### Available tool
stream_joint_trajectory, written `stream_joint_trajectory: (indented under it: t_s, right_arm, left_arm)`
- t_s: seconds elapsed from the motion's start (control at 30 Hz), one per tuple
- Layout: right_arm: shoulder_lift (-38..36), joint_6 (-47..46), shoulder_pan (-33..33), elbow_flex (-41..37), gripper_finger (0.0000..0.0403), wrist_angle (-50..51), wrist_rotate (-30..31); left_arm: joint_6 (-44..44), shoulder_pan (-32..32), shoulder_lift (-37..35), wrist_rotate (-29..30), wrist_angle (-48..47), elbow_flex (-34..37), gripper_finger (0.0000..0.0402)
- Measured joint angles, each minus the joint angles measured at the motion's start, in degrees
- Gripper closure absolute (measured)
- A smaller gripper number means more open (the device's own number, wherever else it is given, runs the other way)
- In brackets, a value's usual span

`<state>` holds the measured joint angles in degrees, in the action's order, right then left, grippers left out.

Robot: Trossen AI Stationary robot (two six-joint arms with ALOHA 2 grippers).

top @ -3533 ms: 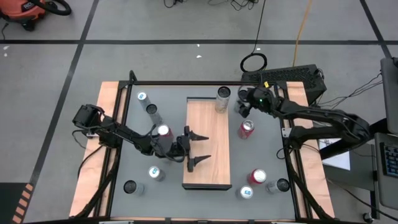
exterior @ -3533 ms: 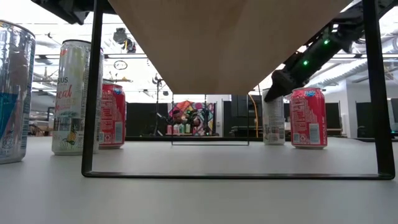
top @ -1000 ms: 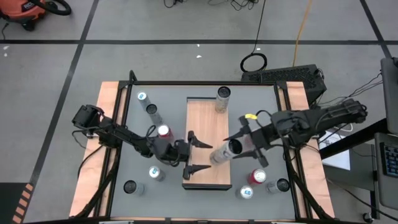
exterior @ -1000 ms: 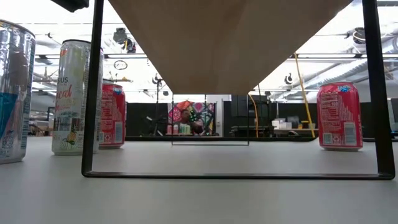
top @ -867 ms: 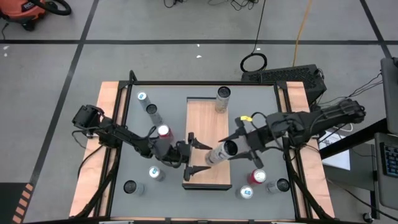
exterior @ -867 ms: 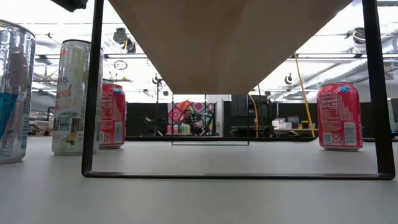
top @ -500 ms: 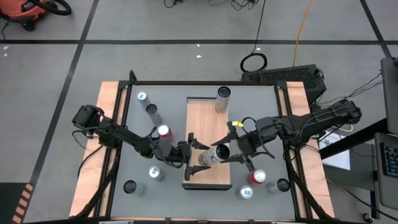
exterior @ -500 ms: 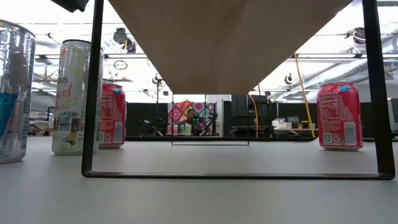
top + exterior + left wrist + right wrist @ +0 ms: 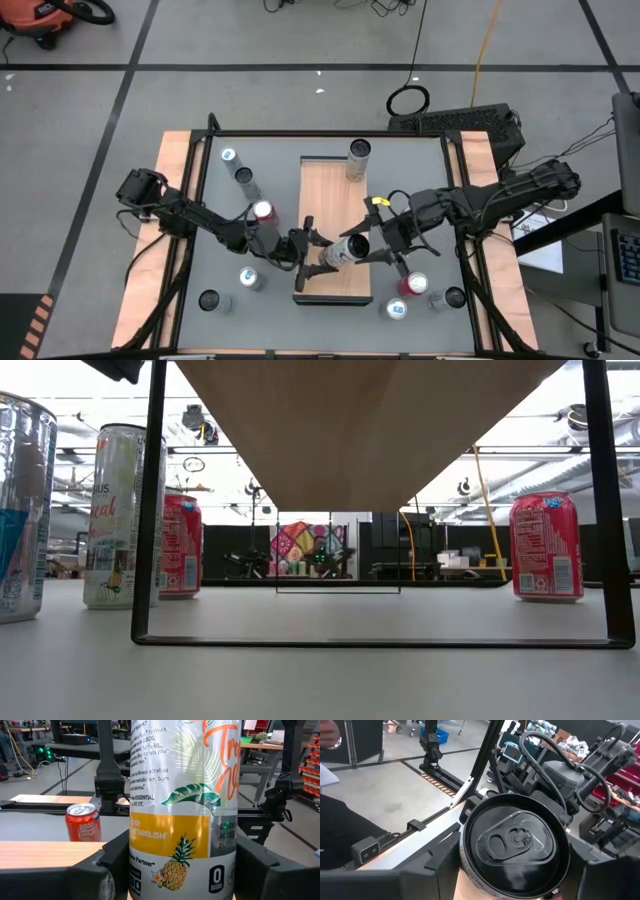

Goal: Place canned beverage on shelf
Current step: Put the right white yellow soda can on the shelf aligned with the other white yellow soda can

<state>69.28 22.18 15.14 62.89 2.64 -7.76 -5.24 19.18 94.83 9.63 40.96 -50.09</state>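
Observation:
A tall silver canned beverage (image 9: 343, 250) with a pineapple print (image 9: 175, 870) and a black lid (image 9: 516, 841) hangs tilted over the near half of the shelf (image 9: 325, 195), a light wooden board. Its top leans toward the table's right. My right gripper (image 9: 374, 245) comes from the right and is shut on its upper part. My left gripper (image 9: 316, 252) comes from the left and is closed on its lower part. Whether the can's base touches the board does not show. The low view shows only the shelf's underside (image 9: 370, 420). My left gripper pinches the can's lower body (image 9: 136, 865) between its two fingers (image 9: 107, 870), one on each side. It comes level from the table's left, fingers across the can. My right gripper pinches the can just below its top rim (image 9: 466, 862) between both fingers (image 9: 437, 862). It comes about level from the table's right, and the lid faces its wrist.
Another can (image 9: 359, 160) stands on the shelf's far end. Several cans stand on the table left of the shelf, among them a red one (image 9: 263, 211). More stand at the near right, including a red one (image 9: 414, 285). Black shelf legs (image 9: 150, 500) frame the space underneath.
My right gripper has carried the tilted can toward the table's left, over the shelf, until it sits between the left gripper's fingers. My left gripper has moved a little toward the near side and narrowed its fingers onto the can's lower part.

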Motion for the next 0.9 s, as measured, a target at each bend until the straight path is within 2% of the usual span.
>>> stream_joint_trajectory:
  t_s: [0.23,0.37,0.43,0.6,0.77,0.9]
  right_arm:
    - [-0.39,-4.89,-0.02,0.0,0.013,0.72,0.51]
    - [-1.57,-9.24,0.03,0.04,0.0094,1.99,5.1]
    - [-2.28,-11.53,0.02,0.06,0.0082,2.54,7.83]
    - [-2.09,-17.65,0.57,0.11,0.0075,2.01,11.68]
    - [1.32,-19.88,2.13,0.07,0.0074,-1.66,25.06]
    - [5.01,-20.26,2.58,0.07,0.0074,-6.18,27.27]
  left_arm:
    - [-0.28,0.03,0.0,-0.02,-0.18,0.0,0.0153]
    - [0.51,0.07,0.02,1.39,1.23,0.04,0.0152]
    - [2.87,0.19,0.04,4.1,2.78,0.07,0.0152]
    - [9.99,1.15,0.04,15.85,4.2,-1.15,0.0152]
    - [15.27,1.23,0.04,24.7,7.32,-2.01,0.0152]
    - [17.69,1.25,0.04,27.63,10.12,-2.01,0.0152]
